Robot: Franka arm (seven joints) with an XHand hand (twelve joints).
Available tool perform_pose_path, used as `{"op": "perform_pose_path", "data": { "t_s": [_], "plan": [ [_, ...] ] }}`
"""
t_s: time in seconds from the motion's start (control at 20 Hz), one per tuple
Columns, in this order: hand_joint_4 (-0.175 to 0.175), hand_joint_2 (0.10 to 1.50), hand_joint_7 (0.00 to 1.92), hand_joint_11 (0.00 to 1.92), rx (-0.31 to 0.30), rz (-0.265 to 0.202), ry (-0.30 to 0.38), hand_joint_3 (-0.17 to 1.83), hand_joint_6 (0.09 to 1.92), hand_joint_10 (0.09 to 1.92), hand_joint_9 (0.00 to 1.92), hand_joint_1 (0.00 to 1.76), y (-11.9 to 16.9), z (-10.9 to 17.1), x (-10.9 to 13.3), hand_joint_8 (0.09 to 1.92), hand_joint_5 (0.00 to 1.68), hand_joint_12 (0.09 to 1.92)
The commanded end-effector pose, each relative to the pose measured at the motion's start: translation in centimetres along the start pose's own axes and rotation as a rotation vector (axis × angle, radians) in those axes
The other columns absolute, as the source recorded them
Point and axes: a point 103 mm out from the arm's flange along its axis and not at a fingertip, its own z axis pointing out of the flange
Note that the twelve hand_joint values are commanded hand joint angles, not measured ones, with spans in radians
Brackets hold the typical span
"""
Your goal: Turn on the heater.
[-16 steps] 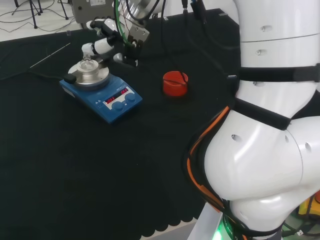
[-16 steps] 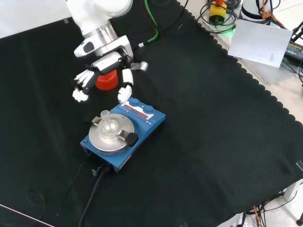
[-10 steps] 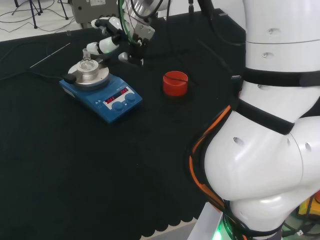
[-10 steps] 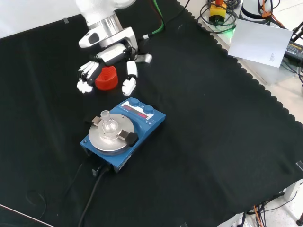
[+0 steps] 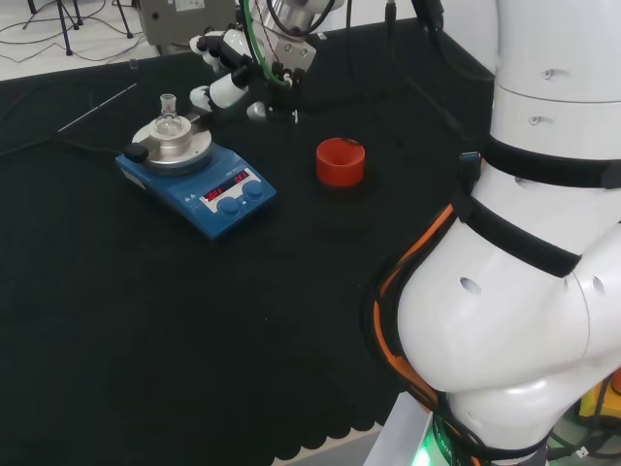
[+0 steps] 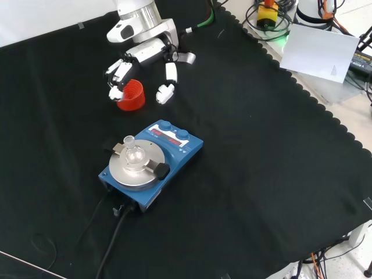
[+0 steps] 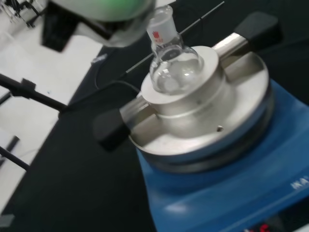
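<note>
The heater (image 5: pixel 197 182) (image 6: pixel 152 164) (image 7: pixel 231 193) is a blue box with a round metal top, two blue knobs and a lit red display on its front panel. A small clear round flask (image 5: pixel 168 109) (image 6: pixel 134 153) (image 7: pixel 173 67) stands upright in the metal block. The hand (image 5: pixel 229 76) (image 6: pixel 145 63) hovers open above the cloth, apart from the heater, its fingers relaxed and spread and holding nothing. In the front view it hangs over the red ring, above and beyond the heater's knobs.
A red ribbed ring stand (image 5: pixel 340 161) (image 6: pixel 131 95) sits on the black cloth near the heater. A black cable (image 6: pixel 113 232) runs from the heater's back toward the cloth's near edge in the front view. A thin rod (image 5: pixel 95 107) lies beyond the heater.
The hand has lifted and drawn away from the heater's front panel, moving toward the arm's base, upward in the front view. The heater and flask have not moved.
</note>
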Motion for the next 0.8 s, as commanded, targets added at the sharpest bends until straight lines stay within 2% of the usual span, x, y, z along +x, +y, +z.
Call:
{"op": "perform_pose_path", "data": {
  "t_s": [0.05, 0.1, 0.25, 0.3, 0.4, 0.5, 0.6, 0.8],
  "plan": [
    [0.019, 0.54, 0.54, 0.36, 0.08, 0.02, -0.163, 0.83, 0.09, 0.58, 0.73, 1.05, -2.8, -0.8, -0.2, 0.62, 0.39, 1.36],
    [0.018, 0.54, 0.6, 0.42, 0.108, 0.026, -0.188, 0.84, 0.09, 0.57, 0.79, 1.05, -3.1, -0.9, -0.2, 0.62, 0.39, 1.34],
    [0.014, 0.54, 0.8, 0.58, 0.128, 0.028, -0.252, 0.85, 0.09, 0.54, 0.97, 1.07, -4.3, -1.3, -0.2, 0.62, 0.42, 1.28],
    [0.008, 0.54, 0.88, 0.7, 0.141, 0.024, -0.277, 0.85, 0.09, 0.54, 1.06, 1.08, -4.7, -1.4, -0.2, 0.64, 0.43, 1.23],
    [-0.016, 0.56, 1.07, 1.12, 0.168, 0.021, -0.318, 0.82, 0.09, 0.6, 1.28, 1.12, -5.3, -1.6, -0.2, 0.71, 0.44, 1.0],
    [-0.033, 0.59, 1.22, 1.47, 0.178, 0.027, -0.334, 0.78, 0.09, 0.75, 1.45, 1.15, -6.0, -1.7, -0.2, 0.83, 0.45, 0.85],
    [-0.038, 0.6, 1.32, 1.63, 0.182, 0.033, -0.34, 0.77, 0.09, 0.93, 1.53, 1.17, -6.6, -1.8, -0.3, 0.96, 0.46, 0.87],
    [-0.032, 0.6, 1.48, 1.73, 0.206, 0.037, -0.368, 0.78, 0.09, 1.16, 1.65, 1.17, -7.8, -1.4, -0.5, 1.16, 0.5, 1.09]
  ]
}}
